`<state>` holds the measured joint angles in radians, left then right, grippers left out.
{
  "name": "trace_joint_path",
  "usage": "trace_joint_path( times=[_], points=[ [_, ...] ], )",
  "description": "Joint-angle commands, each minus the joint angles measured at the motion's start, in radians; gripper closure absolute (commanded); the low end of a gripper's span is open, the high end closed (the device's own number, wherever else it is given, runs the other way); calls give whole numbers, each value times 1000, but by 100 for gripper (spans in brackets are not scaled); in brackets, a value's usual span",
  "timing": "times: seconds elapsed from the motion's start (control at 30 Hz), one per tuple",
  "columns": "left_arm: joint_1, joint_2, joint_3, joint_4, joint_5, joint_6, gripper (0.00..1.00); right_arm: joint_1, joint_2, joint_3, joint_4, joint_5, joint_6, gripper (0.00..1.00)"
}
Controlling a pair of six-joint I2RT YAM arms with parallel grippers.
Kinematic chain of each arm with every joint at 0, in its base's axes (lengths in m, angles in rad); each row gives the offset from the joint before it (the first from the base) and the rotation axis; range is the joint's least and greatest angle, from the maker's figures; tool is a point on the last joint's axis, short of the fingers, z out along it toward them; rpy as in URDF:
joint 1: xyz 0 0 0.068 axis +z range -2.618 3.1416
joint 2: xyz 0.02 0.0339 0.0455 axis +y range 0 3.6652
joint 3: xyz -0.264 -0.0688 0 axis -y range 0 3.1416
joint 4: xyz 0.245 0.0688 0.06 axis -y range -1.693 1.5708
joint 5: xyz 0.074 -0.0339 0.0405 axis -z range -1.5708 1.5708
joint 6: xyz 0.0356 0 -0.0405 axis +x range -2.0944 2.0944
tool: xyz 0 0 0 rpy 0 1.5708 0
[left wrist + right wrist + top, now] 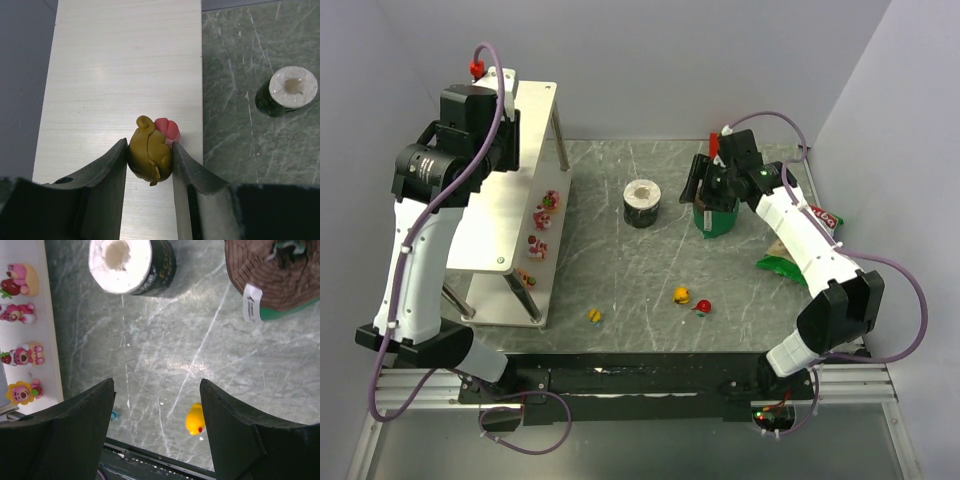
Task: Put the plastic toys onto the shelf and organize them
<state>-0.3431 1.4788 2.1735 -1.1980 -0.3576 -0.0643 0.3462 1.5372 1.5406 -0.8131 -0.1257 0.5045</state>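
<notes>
My left gripper (149, 161) is shut on an olive-yellow toy with a pink part (150, 155) and holds it over the shelf's flat top (120, 65). In the top view it (498, 150) hangs above the shelf (535, 110). Several pink and yellow toys stand in a row on the lower tier (537, 245), also in the right wrist view (20, 355). A yellow toy (682, 295), a red one (702, 305) and a small yellow one (594, 315) lie on the table. My right gripper (157, 382) is open and empty above the table, near the yellow toy (195, 419).
A dark roll with a white top (642, 203) stands mid-table, also in the left wrist view (292, 89). A green cup with a brown cover (715, 218) stands under my right wrist. A green chip bag (782, 265) and a red packet (825, 217) lie at the right.
</notes>
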Motion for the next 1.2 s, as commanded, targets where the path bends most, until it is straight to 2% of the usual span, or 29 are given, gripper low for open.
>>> trace_joint_path(
  times=[0.0,0.13,0.3,0.43,0.7,0.8,0.87,0.9,1.0,1.07,1.17],
  points=[
    [10,26,60,-31,75,103,99,13,14,75,-66,3,-38,24],
    [35,60,88,-32,135,120,98,16,-32,-6,-12,-12,-34,25],
    [110,89,54,-25,287,104,94,30,-74,-80,32,-20,-26,25],
    [142,91,14,-20,333,78,86,36,-92,-102,48,-26,-23,25],
    [190,89,3,0,350,70,68,54,-97,-112,55,-28,-21,25],
    [193,98,25,2,350,70,67,54,-89,-111,54,-28,-23,25],
    [193,104,37,3,350,70,74,57,-83,-108,54,-28,-23,25],
    [193,106,39,-2,350,70,82,56,-81,-103,52,-28,-21,25],
    [193,87,26,-15,321,70,95,56,-72,-85,45,-31,-23,25],
    [193,55,22,-26,301,70,99,60,-62,-70,39,-29,-27,25],
    [193,2,-3,-37,275,31,99,65,-42,-42,34,-16,-32,25]
  ],
)
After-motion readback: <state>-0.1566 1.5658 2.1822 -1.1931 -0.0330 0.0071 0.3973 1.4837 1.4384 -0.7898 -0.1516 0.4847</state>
